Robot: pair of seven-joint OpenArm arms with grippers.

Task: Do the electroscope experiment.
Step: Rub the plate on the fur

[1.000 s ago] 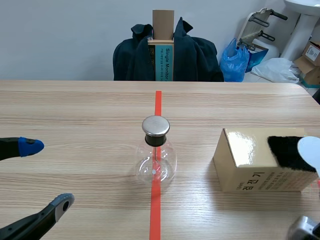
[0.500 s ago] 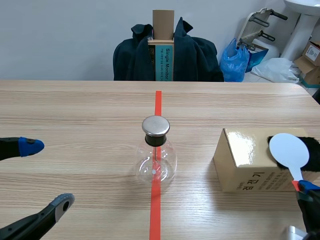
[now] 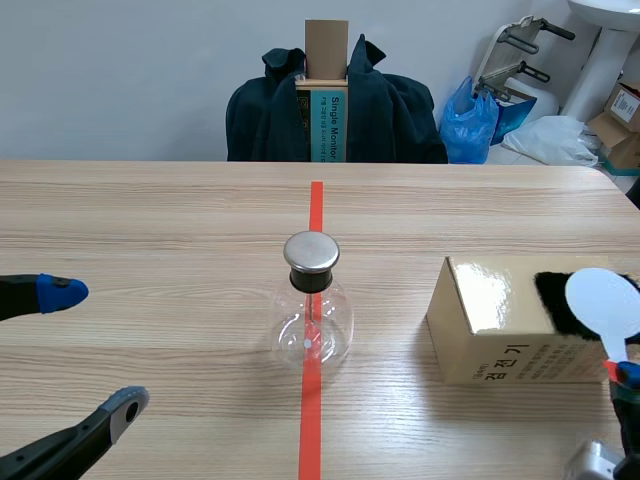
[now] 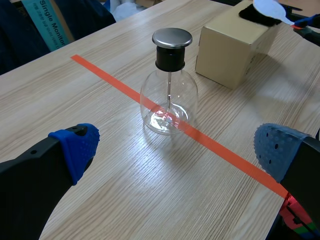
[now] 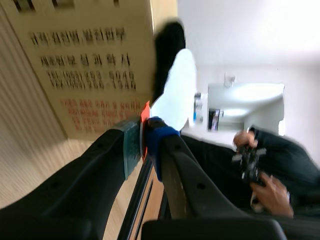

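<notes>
The left end effector point(image 3: 90, 350) hangs low over the near left part of the pale wooden surface point(image 3: 150, 220). Its two fingers are spread wide with nothing between them, and the blue dotted pads point(image 4: 75, 147) face each other across the gap. The right end effector point(image 3: 625, 385) sits at the near right corner. Its pads are clamped on the thin orange-red handle of a flat round white plastic paddle point(image 3: 603, 300), and the right wrist view shows the handle pinched tight between the two tips. The paddle's disc rises from the grip and stands in front of a patch of black fur point(image 3: 560, 300). Whether disc and fur touch cannot be told.

Ahead of the left end effector, well apart from it, a clear round-bellied glass flask with a black stopper and a flat metal cap point(image 3: 312, 320) stands upright on the orange-red tape line at the middle of the surface. A thin rod runs down from the stopper inside the glass.

To the flask's right, near but apart, is a tan cardboard box with printed lettering on its front point(image 3: 500, 320). The black fur lies on its top at the right end.

Beyond the far edge stands a chair draped with a dark jacket point(image 3: 390, 115), and a blue plastic bag point(image 3: 470, 120) lies to its right.
</notes>
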